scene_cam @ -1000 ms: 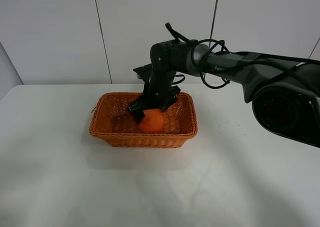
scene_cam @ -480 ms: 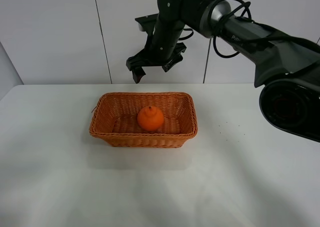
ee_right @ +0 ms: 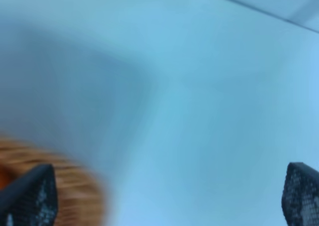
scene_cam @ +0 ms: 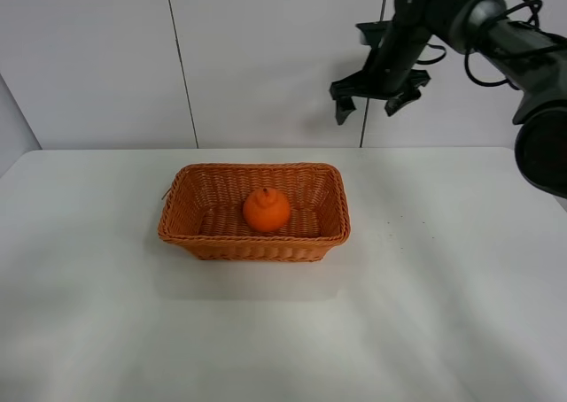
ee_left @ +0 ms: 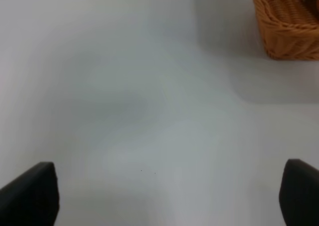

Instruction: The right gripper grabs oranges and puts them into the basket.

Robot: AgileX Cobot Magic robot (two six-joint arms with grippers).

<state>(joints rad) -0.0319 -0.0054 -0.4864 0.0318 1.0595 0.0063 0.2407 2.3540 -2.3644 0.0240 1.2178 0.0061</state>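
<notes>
The orange [scene_cam: 267, 210] sits upright inside the wicker basket [scene_cam: 204, 239], near its middle. My right gripper [scene_cam: 367, 108] is open and empty, held high against the back wall, up and to the right of the basket. In the right wrist view its two fingertips [ee_right: 30, 196] stand far apart, with a blurred corner of the basket [ee_right: 70, 186] between and below them. My left gripper [ee_left: 164, 196] is open and empty over bare table; a corner of the basket [ee_left: 286, 27] shows in its view. The left arm is out of the exterior high view.
The white table [scene_cam: 443, 313] spreads around the basket. A white panelled wall [scene_cam: 106, 57] stands behind it. The right arm reaches in from the right edge.
My right gripper let go of the orange in the basket, rose, and has swung to the right, away from above the basket. The orange stays put.
</notes>
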